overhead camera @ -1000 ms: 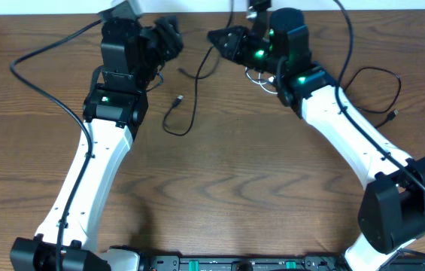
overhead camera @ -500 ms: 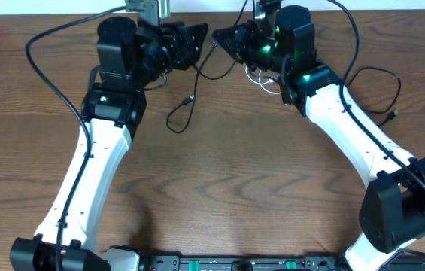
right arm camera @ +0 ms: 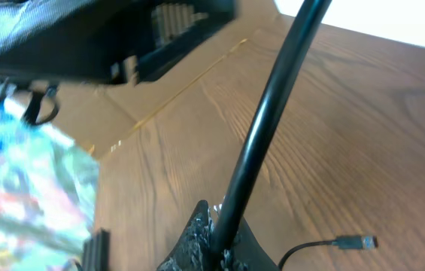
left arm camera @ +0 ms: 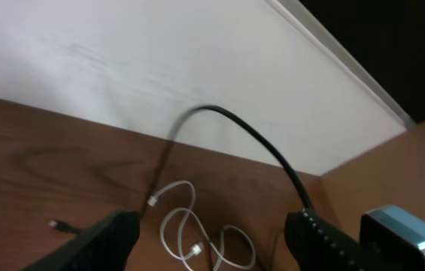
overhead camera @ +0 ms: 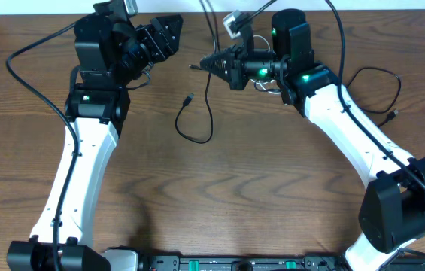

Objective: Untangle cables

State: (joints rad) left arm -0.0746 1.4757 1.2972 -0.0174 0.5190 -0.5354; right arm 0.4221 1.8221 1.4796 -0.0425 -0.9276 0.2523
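Black fingers of the right gripper [overhead camera: 206,65] are pressed fully together on a black cable [overhead camera: 209,105], which passes straight through the pinch in the right wrist view. Below the fingertips the cable drops to the table [overhead camera: 242,188], sweeps round in a slack loop, and ends in a free plug [overhead camera: 188,98] lying just ahead of the tips. Behind the tips, under the wrist, the white cable [left arm camera: 195,248] lies in loose coils. A second black cable [overhead camera: 377,70] lies well apart, out past the right forearm. Opposite the tips, across a small gap, the left gripper [overhead camera: 165,36] stands with its jaws well apart and nothing between them. Judged risks: a further lift or pull may drag the slack loop across the white coils and hook the free plug in them, tightening the tangle. A hard pull may draw the thin cable out of the pinch. If the left gripper reaches in for the cable, the small gap leaves little margin before finger meets finger. The arms' own thicker wires hang near both wrists and could be grasped in error. The far table edge and wall lie close beyond both grippers, so travel that way is short. Bare tabletop lies open on the near side.
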